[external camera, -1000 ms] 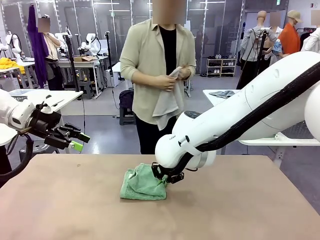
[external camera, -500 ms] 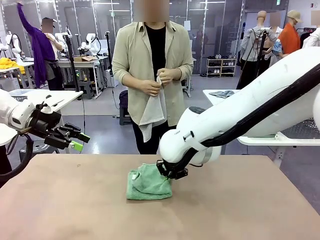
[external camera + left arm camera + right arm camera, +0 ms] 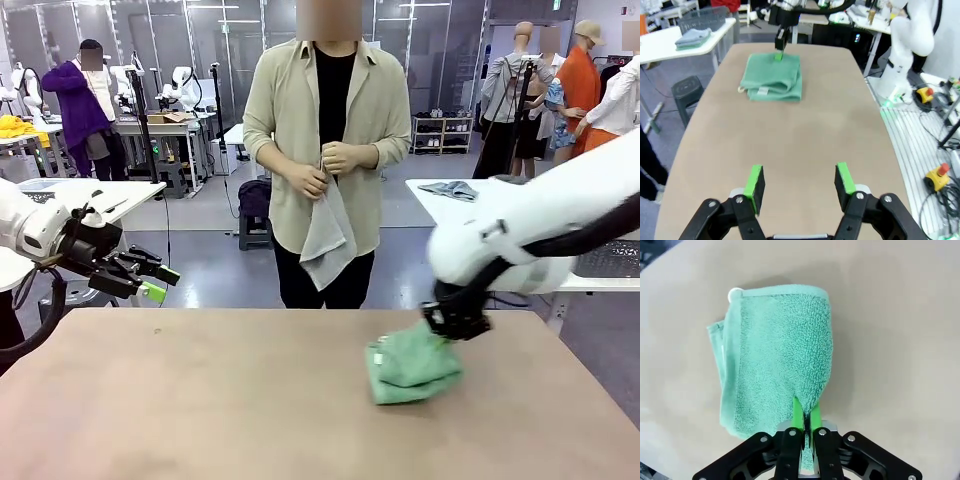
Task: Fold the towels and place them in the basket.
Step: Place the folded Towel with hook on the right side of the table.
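1. Front view: the table (image 3: pixel 200 400), a smooth matte tan slab, no longer has a towel at its middle as it did a second ago.
2. The right arm (image 3: pixel 530 230), a glossy white shell with a black ribbed cable, has swung from the centre to the robot's right.
3. The person (image 3: pixel 325 130) at the far edge now lets the light grey towel (image 3: pixel 327 235) hang in a limp, thin point from both hands, where earlier it was bunched at the chest.
4. The green towel (image 3: pixel 780 350), a folded terry wad with looped pile and stacked hems, moved with the arm and lies on the table's right part.
5. The right gripper (image 3: pixel 805 415) has its green pads pinched narrow on the green towel's far edge.
6. The left gripper (image 3: pixel 799 182), unmoved by the table's left edge, has its pads wide apart and holds nothing.
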Robot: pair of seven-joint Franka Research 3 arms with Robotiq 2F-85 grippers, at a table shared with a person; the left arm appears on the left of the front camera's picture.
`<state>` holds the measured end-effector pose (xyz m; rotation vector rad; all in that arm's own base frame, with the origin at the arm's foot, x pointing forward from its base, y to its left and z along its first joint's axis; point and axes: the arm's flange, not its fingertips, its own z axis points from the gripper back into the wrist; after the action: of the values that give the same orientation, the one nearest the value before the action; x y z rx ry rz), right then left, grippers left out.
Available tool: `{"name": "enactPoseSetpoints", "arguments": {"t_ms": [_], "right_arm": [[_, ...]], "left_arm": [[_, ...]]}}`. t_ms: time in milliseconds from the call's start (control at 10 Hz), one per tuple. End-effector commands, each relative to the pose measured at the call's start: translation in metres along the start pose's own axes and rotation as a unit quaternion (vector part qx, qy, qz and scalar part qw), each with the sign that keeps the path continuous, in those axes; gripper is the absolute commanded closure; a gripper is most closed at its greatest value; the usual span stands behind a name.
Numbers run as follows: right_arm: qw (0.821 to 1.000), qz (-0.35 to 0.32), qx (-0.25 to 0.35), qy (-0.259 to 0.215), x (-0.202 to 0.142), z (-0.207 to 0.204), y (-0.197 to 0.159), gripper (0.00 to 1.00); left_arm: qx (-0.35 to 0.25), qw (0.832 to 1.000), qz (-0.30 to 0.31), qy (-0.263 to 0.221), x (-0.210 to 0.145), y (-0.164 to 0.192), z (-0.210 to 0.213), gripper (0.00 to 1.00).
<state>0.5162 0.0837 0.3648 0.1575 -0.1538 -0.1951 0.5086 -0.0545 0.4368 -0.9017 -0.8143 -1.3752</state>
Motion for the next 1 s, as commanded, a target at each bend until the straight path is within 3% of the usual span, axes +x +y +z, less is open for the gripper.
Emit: {"name": "enactPoseSetpoints", "arguments": {"t_ms": [0,300,600,700,900], "right_arm": [[0.999,0.012,-0.043,-0.012,0.001,0.016,-0.049,1.0],[0.995,0.007,-0.085,-0.045,0.028,0.014,-0.115,1.0],[0.994,-0.004,-0.088,-0.065,0.052,0.009,-0.141,1.0],[0.993,0.003,-0.094,-0.071,0.057,0.011,-0.143,0.85],[0.993,0.01,-0.095,-0.069,0.06,0.012,-0.142,0.65]], "left_arm": [[0.001,1.0,-0.002,-0.001,0.002,-0.002,0.001,0.28],[0.001,1.0,-0.002,-0.001,0.002,-0.002,0.001,0.28],[0.001,1.0,-0.002,-0.001,0.002,-0.002,0.001,0.28],[0.001,1.0,-0.002,-0.001,0.002,-0.002,0.001,0.28],[0.001,1.0,-0.002,-0.001,0.002,-0.002,0.001,0.28]]}}
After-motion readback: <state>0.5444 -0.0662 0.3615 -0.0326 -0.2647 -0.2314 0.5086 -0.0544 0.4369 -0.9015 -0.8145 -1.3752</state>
